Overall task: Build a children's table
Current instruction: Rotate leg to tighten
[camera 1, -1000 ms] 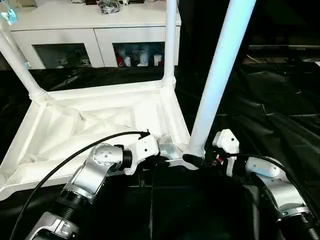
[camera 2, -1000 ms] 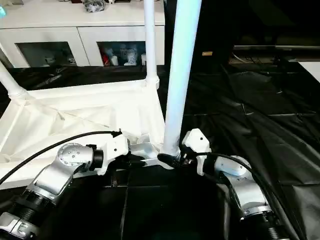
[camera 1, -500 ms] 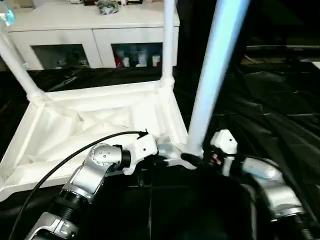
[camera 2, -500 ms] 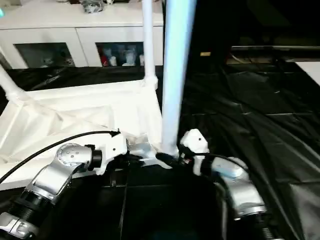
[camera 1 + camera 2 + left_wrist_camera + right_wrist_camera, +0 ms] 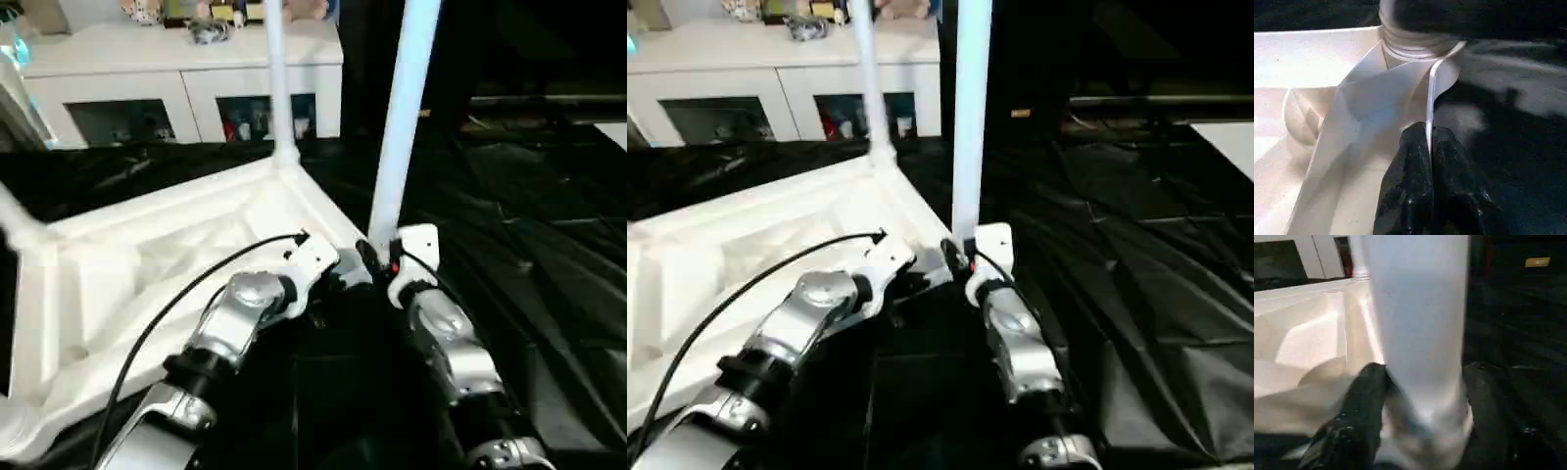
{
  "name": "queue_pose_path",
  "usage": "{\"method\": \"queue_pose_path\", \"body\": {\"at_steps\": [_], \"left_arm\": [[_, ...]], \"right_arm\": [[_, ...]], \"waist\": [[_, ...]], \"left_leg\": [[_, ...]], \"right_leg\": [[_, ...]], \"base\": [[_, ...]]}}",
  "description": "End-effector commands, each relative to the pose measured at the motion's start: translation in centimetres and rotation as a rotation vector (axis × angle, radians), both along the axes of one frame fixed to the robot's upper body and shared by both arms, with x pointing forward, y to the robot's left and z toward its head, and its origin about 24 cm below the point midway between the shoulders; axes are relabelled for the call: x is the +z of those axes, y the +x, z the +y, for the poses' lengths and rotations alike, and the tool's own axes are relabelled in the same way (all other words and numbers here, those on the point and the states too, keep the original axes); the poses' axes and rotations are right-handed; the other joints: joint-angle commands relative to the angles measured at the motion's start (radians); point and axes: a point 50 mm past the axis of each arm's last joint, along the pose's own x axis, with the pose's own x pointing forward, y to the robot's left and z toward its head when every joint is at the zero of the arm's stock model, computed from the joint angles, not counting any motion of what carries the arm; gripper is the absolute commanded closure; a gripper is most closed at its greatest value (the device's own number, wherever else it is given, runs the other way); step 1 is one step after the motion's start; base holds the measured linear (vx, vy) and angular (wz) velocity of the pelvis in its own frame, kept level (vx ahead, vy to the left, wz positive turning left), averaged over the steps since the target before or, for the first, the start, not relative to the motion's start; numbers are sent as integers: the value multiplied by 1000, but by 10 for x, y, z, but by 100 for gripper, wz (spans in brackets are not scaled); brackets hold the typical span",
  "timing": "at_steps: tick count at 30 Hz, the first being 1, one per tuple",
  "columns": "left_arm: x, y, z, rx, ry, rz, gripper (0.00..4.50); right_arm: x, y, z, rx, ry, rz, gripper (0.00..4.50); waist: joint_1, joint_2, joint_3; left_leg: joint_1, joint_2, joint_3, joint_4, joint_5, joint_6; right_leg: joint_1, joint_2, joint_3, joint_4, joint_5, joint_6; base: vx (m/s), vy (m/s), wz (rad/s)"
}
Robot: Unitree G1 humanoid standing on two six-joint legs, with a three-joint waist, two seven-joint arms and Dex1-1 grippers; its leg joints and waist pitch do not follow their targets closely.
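The children's table top lies upside down on the black sheet, its white rim facing up. One white leg stands in the far corner socket. A second leg rises almost upright from the near right corner. My right gripper is at that leg's base, its black fingers pressed against both sides of the leg. My left gripper is shut on the thin rim just beside that corner socket. Both grippers meet at this one corner.
A white cabinet with glass doors stands behind the table, small items on top. Crinkled black sheet spreads to the right. My left arm's black cable arches over the table top. Another leg's base shows at the left edge.
The table top has turned. The leg in my right gripper leans less and now stands nearly upright. The right fingers have drawn closer around it. The left grip on the rim is unchanged.
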Motion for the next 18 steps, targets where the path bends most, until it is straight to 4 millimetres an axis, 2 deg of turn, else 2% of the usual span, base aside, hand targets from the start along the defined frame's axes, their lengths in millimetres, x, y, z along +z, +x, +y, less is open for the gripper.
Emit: {"method": "queue_pose_path", "body": {"at_steps": [1,2,4,5,6,7,9,11,13,14,15,16,17,18], "left_arm": [[-15,-5,3,59,-2,33,450],[-15,-6,2,36,1,19,450],[-15,-9,2,-30,11,-2,450],[-15,-13,3,-70,11,-8,450],[-15,-13,3,-77,11,-9,450],[-14,-16,3,-115,9,-14,450],[-15,-18,5,-147,12,-10,450],[-14,-22,8,-212,25,-22,450],[-14,-22,10,-215,30,-25,450],[-14,-23,10,-221,29,-26,450],[-14,-24,13,-242,31,-27,450],[-13,-25,16,-259,35,-31,450],[-14,-26,19,-273,35,-27,450],[-14,-27,22,-277,36,-22,450]], "right_arm": [[-24,-13,21,87,-22,122,202],[-24,-13,20,86,-17,123,202],[-23,-13,17,84,16,119,185],[-19,-12,12,80,32,92,167],[-18,-11,11,77,33,84,167],[-15,-11,5,78,19,63,164],[-11,-10,-1,84,10,39,153],[-1,-11,-16,145,1,-21,121],[3,-12,-19,187,-11,-44,121],[3,-12,-20,192,-16,-50,102],[10,-15,-26,257,-28,-79,102],[15,-21,-31,343,-38,-95,89],[19,-28,-35,440,-47,-104,82],[22,-34,-39,509,-47,-100,75]], "waist": [[-2,-15,-19],[-11,-18,-21],[-11,-14,-26],[-6,-13,-32],[-2,-14,-35],[1,-10,-34],[11,-11,-35],[16,-14,-34],[21,-13,-40],[24,-11,-42],[30,-8,-44],[35,-11,-46],[40,-14,-49],[46,-13,-46]], "left_leg": [[-24,56,-48,-107,-320,43],[-26,56,-51,-106,-333,45],[-16,58,-49,-102,-331,51],[-18,65,-47,-103,-291,57],[-26,73,-44,-105,-227,65],[-27,74,-40,-104,-200,70],[-24,71,-28,-99,-156,90],[-26,70,-24,-95,-139,105],[-26,72,-23,-89,-86,128],[-29,73,-21,-85,-35,145],[-32,73,-23,-84,8,160],[-30,73,-22,-80,29,170],[-28,73,-21,-75,70,198],[-31,75,-20,-72,90,229]], "right_leg": [[27,-88,33,-105,-671,-85],[27,-94,32,-109,-682,-81],[17,-96,37,-114,-671,-96],[20,-97,42,-107,-576,-129],[26,-94,45,-90,-436,-173],[26,-92,46,-85,-376,-195],[31,-91,47,-73,-267,-247],[32,-91,51,-71,-240,-259],[38,-92,51,-58,-167,-276],[42,-92,49,-49,-104,-292],[47,-92,47,-41,-56,-304],[48,-91,46,-38,-26,-304],[50,-90,47,-28,38,-313],[50,-91,46,-25,72,-317]], "base": [[0,0,0],[0,0,0],[0,0,0],[0,0,0],[0,0,0],[0,0,0],[0,0,0],[56,-9,8],[62,-15,5],[63,-14,3],[0,0,0],[0,0,0],[0,0,0],[0,0,0]]}}
